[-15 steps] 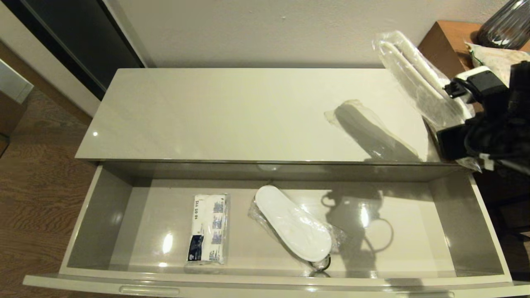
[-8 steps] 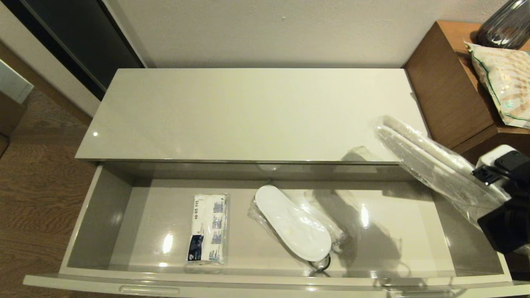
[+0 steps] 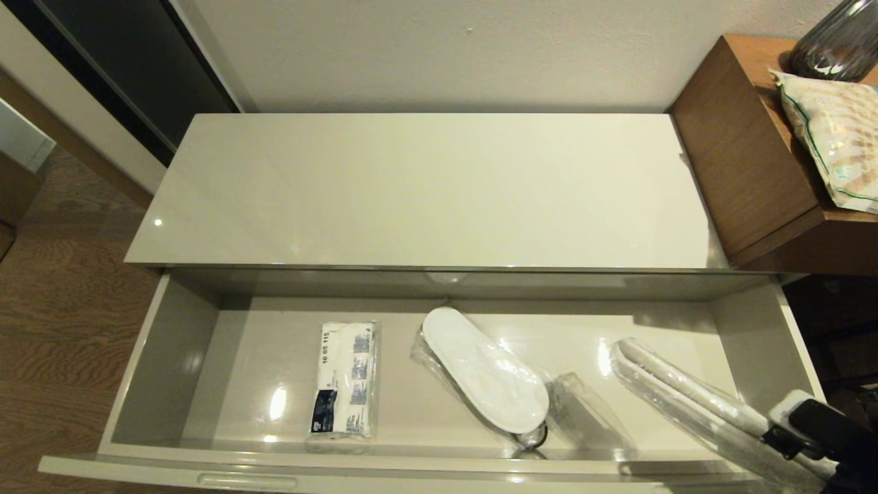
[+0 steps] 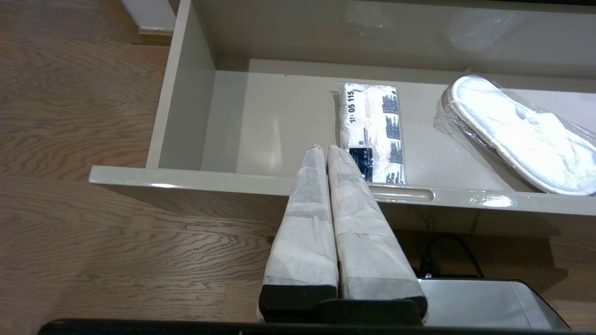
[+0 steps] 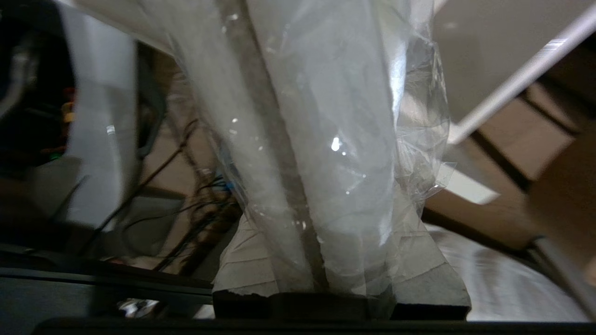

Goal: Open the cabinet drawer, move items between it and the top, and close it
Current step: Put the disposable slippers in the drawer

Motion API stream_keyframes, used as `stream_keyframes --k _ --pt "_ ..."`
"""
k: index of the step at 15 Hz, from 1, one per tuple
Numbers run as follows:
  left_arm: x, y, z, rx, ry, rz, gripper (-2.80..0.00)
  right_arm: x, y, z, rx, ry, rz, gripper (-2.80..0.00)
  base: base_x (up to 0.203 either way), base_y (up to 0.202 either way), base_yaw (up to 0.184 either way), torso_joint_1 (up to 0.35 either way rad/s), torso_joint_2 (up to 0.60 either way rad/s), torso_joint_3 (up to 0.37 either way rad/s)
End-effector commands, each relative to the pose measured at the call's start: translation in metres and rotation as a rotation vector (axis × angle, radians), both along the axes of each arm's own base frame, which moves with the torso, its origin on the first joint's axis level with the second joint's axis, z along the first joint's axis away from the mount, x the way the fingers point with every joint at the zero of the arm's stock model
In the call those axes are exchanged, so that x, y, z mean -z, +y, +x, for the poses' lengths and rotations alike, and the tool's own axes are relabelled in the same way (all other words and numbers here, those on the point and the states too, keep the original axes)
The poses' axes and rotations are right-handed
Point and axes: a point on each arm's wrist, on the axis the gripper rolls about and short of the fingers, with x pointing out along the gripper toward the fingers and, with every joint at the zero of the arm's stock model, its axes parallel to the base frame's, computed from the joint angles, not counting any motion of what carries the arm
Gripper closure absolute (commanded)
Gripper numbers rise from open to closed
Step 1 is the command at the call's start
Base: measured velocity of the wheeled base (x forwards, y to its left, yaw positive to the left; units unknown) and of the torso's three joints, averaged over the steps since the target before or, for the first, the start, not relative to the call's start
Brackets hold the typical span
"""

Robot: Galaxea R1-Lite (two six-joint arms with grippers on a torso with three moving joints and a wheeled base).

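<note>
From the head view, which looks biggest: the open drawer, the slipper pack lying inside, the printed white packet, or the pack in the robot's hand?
1. Drawer, by far.
2. Pack held by the right hand and the lying slipper pack: similar; the held pack is partly cut off, so no ranking.
3. Printed white packet, smallest.

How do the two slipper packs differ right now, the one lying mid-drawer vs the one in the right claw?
The mid-drawer slipper pack lies flat on the drawer floor, broad white sole up, ungripped. The held slipper pack is pinched at one end by the right claw, edge-on, over the drawer's right end, slanting down from the claw. Both are white slippers in clear plastic bags.
</note>
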Motion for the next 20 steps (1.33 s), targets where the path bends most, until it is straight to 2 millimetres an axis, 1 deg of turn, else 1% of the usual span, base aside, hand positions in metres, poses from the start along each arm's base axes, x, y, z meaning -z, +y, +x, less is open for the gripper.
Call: stream_keyframes --k 1,4,6,7,9,10,13,16,18,19,20 --pt "0.0 0.0 0.0 0.0 -0.001 0.0 0.0 0.017 0.005 0.015 0.016 0.079 0.013 0.0 0.0 0.0 0.0 0.0 0.0 0.0" --pt "0.0 0.0 0.0 0.0 -0.001 0.0 0.0 0.043 0.018 0.06 0.074 0.035 0.074 0.0 0.0 0.0 0.0 0.0 0.0 0.0" --pt "0.0 0.0 0.0 0.0 0.001 0.0 0.0 0.069 0.026 0.089 0.105 -0.011 0.081 0.0 0.0 0.0 0.0 0.0 0.0 0.0" --pt "0.0 0.0 0.0 0.0 -0.001 0.0 0.0 0.082 0.029 0.101 0.12 -0.045 0.084 0.0 0.0 0.0 0.0 0.0 0.0 0.0" --pt "0.0 0.0 0.0 0.0 -0.001 0.0 0.0 0.104 0.033 0.117 0.135 -0.131 0.107 0.0 0.0 0.0 0.0 0.0 0.0 0.0" --pt "0.0 0.0 0.0 0.0 -0.001 0.0 0.0 0.107 0.035 0.125 0.139 -0.221 0.138 0.0 0.0 0.0 0.0 0.0 0.0 0.0" --pt "0.0 0.0 0.0 0.0 0.0 0.0 0.0 0.107 0.037 0.134 0.138 -0.378 0.187 0.0 0.0 0.0 0.0 0.0 0.0 0.0" --pt "0.0 0.0 0.0 0.0 -0.001 0.0 0.0 0.104 0.037 0.136 0.161 -0.42 0.172 0.0 0.0 0.0 0.0 0.0 0.0 0.0" --pt "0.0 0.0 0.0 0.0 -0.001 0.0 0.0 0.104 0.036 0.134 0.175 -0.423 0.148 0.0 0.0 0.0 0.0 0.0 0.0 0.0" --pt "0.0 0.0 0.0 0.0 -0.001 0.0 0.0 0.104 0.036 0.134 0.175 -0.425 0.148 -2.8 0.0 0.0 0.0 0.0 0.0 0.0" --pt "0.0 0.0 0.0 0.0 -0.001 0.0 0.0 0.105 0.036 0.134 0.175 -0.422 0.148 -2.8 0.0 0.0 0.0 0.0 0.0 0.0"
